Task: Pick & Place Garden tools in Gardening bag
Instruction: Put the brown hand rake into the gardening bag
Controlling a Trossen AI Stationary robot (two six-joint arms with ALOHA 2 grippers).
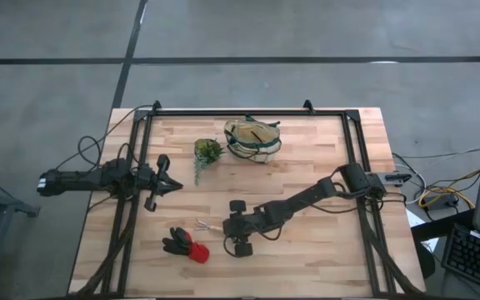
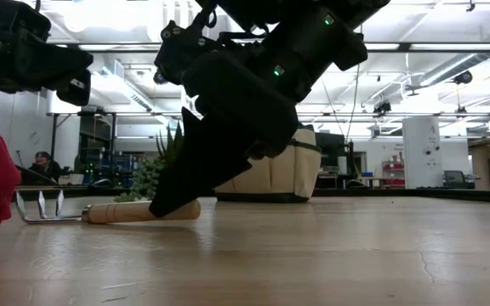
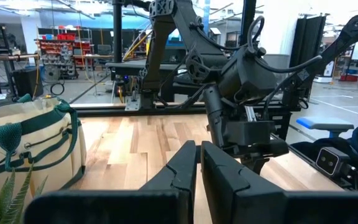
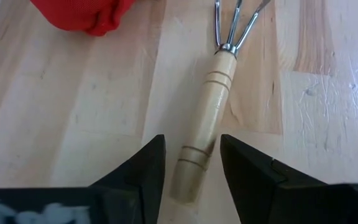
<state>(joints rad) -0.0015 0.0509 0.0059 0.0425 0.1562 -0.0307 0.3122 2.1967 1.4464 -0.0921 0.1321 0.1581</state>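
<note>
A thin wooden-handled hand rake [image 4: 211,93] lies flat on the table, its metal prongs [image 4: 234,22] toward the black-and-red gloves [image 1: 186,244]. My right gripper [image 4: 192,168] is open and low over the table [image 1: 226,227]. Its fingers stand on either side of the handle's free end. My left gripper [image 1: 167,179] is shut and empty at the table's left, clear of the wood. The tan bag with green trim [image 1: 252,137] stands at the far middle. No pruning shears show on the table. My right gripper's fingers straddle the handle's free end [image 4: 191,177], slanting down from the table's right side and lying along the handle. One finger [image 4: 244,165] stands right at the handle's edge. I cannot tell whether it touches. The rake lies flat on the table.
A small green potted plant [image 1: 207,151] stands just left of the bag. A black frame [image 1: 248,112] runs along the table's far edge and down both sides. Bare wood lies between the rake and the bag.
</note>
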